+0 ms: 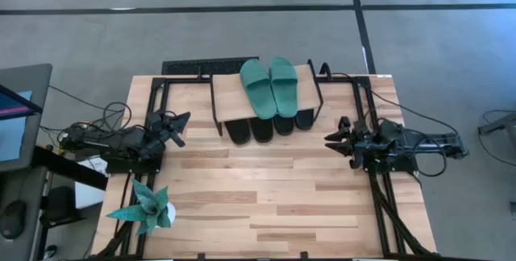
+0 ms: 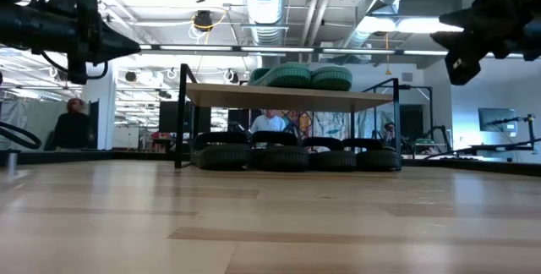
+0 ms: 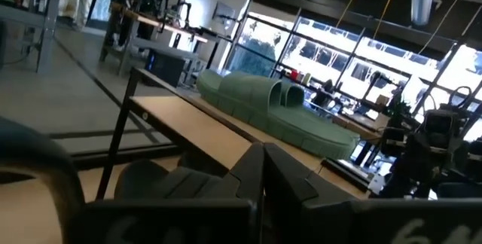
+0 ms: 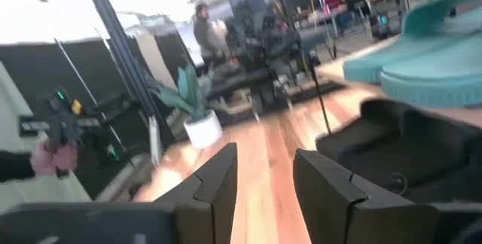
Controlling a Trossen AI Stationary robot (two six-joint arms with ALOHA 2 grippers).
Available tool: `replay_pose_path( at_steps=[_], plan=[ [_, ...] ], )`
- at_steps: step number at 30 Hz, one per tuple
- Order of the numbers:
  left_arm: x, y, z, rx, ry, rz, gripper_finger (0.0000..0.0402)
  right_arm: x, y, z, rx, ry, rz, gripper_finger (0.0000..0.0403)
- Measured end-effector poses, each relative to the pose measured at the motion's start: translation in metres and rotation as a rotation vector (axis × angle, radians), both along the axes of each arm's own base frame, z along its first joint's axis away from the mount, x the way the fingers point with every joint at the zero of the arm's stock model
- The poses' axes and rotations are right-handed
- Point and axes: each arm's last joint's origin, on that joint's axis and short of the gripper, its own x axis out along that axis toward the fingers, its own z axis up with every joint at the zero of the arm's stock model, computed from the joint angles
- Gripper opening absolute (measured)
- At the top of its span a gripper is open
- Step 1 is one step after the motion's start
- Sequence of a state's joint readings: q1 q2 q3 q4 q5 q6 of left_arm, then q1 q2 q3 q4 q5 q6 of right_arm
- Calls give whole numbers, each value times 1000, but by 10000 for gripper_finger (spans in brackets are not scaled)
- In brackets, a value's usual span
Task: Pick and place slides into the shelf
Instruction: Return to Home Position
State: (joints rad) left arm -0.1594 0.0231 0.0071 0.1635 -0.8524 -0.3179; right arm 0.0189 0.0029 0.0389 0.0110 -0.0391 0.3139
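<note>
l gripper [image 1: 183, 124] shut, r gripper [image 1: 330, 140] open, both raised

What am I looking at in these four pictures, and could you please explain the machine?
This is a robot with two dark arms at a wooden table. One camera looks straight down, one sits at table height, and one rides on each wrist. The left gripper, shut, and the right gripper, open, hover at the table's sides and hold nothing. On the small shelf lie two teal slides; four black slides sit under it. A green potted plant stands at a table corner on the left arm's side.
</note>
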Motion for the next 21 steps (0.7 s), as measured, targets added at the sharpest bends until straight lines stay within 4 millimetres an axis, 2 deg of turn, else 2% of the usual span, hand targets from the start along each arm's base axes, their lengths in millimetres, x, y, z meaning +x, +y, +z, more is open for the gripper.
replay_pose_path(
  at_steps=[3,17,21],
  plan=[
    [0,0,0,-3,-1,0,0,2,0,-8,19,2,-1,118],
    [1,-1,-8,13,92,4,0,2,-1,-11,48,30,-18,118],
    [3,-3,-7,52,107,-85,0,2,-1,-9,80,13,-16,118]
  ],
)
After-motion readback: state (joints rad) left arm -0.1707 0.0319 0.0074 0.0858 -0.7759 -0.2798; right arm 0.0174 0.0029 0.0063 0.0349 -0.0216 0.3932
